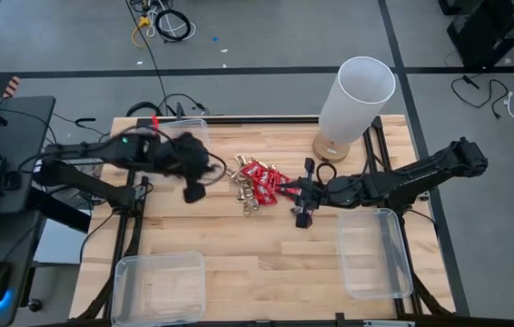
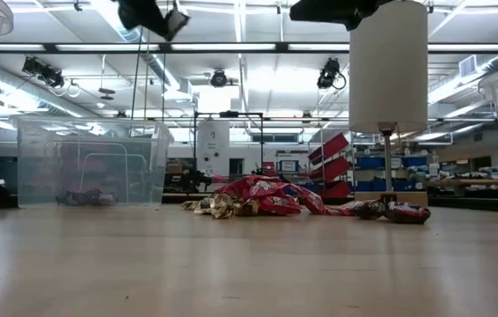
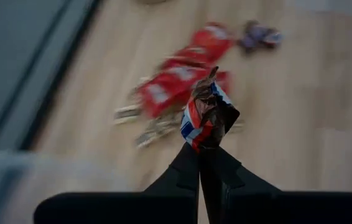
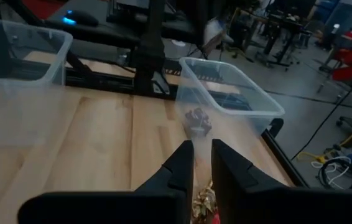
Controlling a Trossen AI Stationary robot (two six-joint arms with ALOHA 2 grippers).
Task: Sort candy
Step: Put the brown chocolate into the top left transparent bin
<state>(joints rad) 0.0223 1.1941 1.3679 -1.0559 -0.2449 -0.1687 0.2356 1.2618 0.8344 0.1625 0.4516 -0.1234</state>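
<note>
Pinched shut, my left gripper (image 3: 199, 149) holds a crumpled dark purple-brown mini bar (image 3: 207, 117) in a red, white and blue wrapper, lifted above the wooden table (image 1: 266, 254). At three o'clock from it lies the heap of shiny red packets and gold-foil pieces (image 1: 257, 184). My right gripper (image 4: 202, 155) sits at that heap's three o'clock edge (fingers slightly parted over a gold-foil piece (image 4: 204, 202)), gripping nothing I can see.
</note>
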